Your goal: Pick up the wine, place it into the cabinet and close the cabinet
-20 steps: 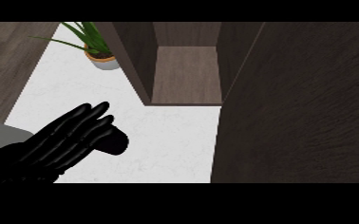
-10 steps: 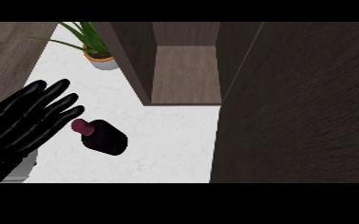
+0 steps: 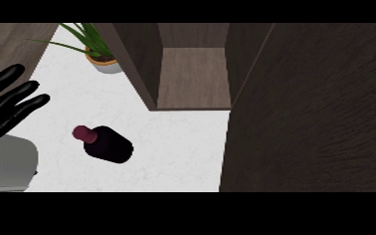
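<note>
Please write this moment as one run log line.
left hand: open, at left edge, apart from wine | wine: on counter | cabinet: open, shelf bare | right hand: not in view

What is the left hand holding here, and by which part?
Nothing. The left hand is open at the left edge, apart from the wine bottle on the counter.

I am in a home kitchen: under me runs a white marble-look counter (image 3: 183,144), a dark wood cabinet (image 3: 192,74) stands open on it with its door (image 3: 301,114) swung wide, and a potted plant (image 3: 99,55) sits by the wall.
</note>
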Controlling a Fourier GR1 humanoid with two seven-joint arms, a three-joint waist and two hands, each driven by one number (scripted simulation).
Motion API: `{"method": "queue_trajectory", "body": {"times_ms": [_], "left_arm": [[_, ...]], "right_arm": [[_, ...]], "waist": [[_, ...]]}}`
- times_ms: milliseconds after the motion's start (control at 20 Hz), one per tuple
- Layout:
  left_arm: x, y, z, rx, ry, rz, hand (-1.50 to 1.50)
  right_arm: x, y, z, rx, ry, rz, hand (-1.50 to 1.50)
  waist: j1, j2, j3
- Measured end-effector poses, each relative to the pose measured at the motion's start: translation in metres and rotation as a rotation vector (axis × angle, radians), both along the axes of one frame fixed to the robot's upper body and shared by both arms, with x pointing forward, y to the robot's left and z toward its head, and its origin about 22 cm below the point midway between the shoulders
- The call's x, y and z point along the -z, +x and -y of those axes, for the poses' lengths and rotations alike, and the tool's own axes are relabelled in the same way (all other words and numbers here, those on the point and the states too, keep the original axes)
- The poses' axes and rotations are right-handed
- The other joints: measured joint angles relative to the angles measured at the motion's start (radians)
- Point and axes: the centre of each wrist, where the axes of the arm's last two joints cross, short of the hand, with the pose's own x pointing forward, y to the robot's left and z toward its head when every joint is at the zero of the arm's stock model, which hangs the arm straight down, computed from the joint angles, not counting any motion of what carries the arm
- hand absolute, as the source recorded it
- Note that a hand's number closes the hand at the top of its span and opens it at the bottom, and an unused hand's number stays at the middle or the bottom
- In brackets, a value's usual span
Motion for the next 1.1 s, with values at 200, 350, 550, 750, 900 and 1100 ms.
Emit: {"method": "queue_trajectory", "body": {"times_ms": [200,350,550,750,900,1100], "left_arm": [[0.004,0.006,-0.010,-0.020,0.005,-0.008,-1.50],[0.009,0.014,-0.014,-0.033,0.018,-0.011,-1.50],[0.027,0.023,-0.026,-0.032,0.034,-0.028,-1.50],[0.048,0.031,-0.031,-0.045,0.045,-0.055,-1.50],[0.066,0.038,-0.038,-0.050,0.064,-0.083,-1.50],[0.088,0.044,-0.043,-0.042,0.091,-0.091,-1.50]], "right_arm": [[0.000,-0.001,-0.003,-0.015,0.004,-0.002,-1.50],[-0.001,0.001,-0.002,-0.008,0.001,0.002,-1.50],[-0.004,0.002,-0.005,-0.011,0.011,-0.001,-1.50],[-0.008,0.004,-0.005,-0.007,0.000,0.001,-1.50],[-0.010,0.006,-0.005,-0.004,-0.003,0.011,-1.50],[-0.009,0.005,-0.006,-0.010,-0.001,0.007,-1.50]], "waist": [[-0.003,0.000,0.000],[-0.005,0.002,0.000],[-0.004,0.002,0.000],[-0.006,0.002,0.000],[-0.007,0.003,0.000],[-0.009,0.002,0.000]]}}
